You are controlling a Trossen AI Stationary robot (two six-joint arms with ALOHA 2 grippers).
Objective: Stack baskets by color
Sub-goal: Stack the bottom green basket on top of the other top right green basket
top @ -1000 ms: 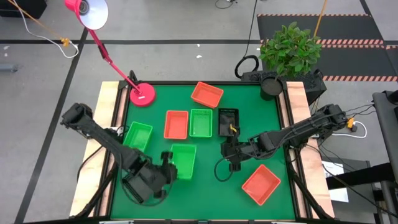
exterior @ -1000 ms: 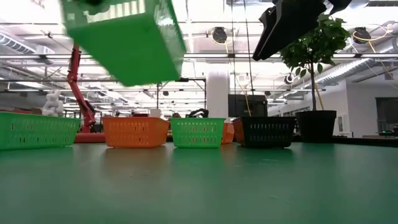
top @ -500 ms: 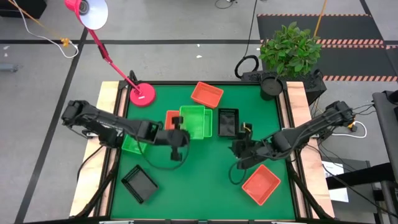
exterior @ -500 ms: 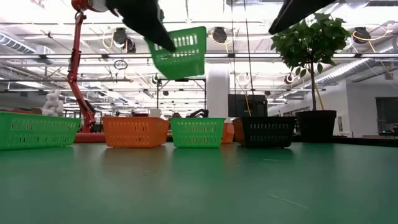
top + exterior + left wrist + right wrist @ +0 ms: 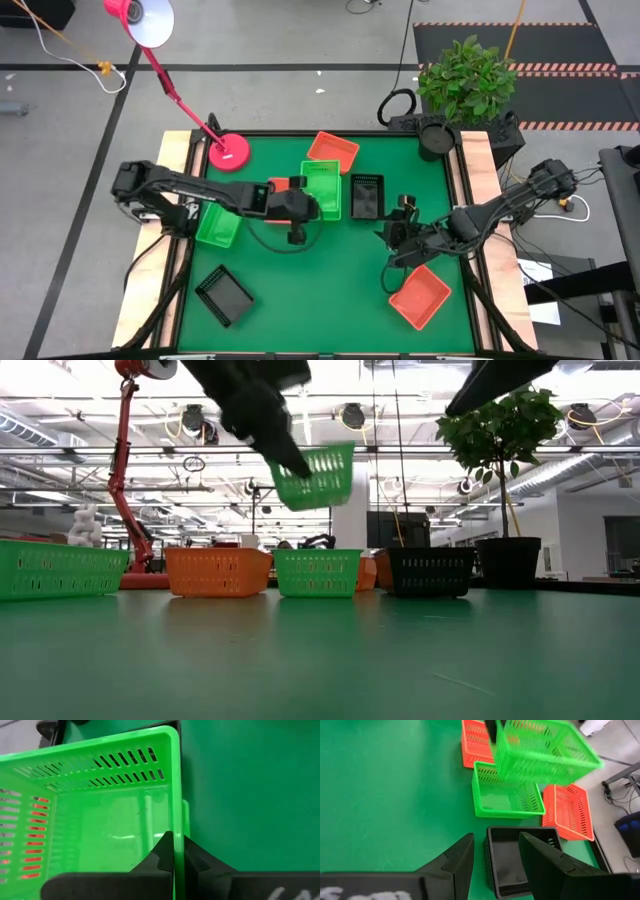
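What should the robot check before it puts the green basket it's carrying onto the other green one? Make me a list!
1. Left gripper shut on the carried green basket: ok.
2. Carried basket clear above the table: ok.
3. Green basket on the table empty: ok.
4. Carried basket lined up squarely over it: cannot tell.
5. Carried basket level: not ok, it hangs tilted.
6. Right gripper open, out of the way near the black basket: ok.
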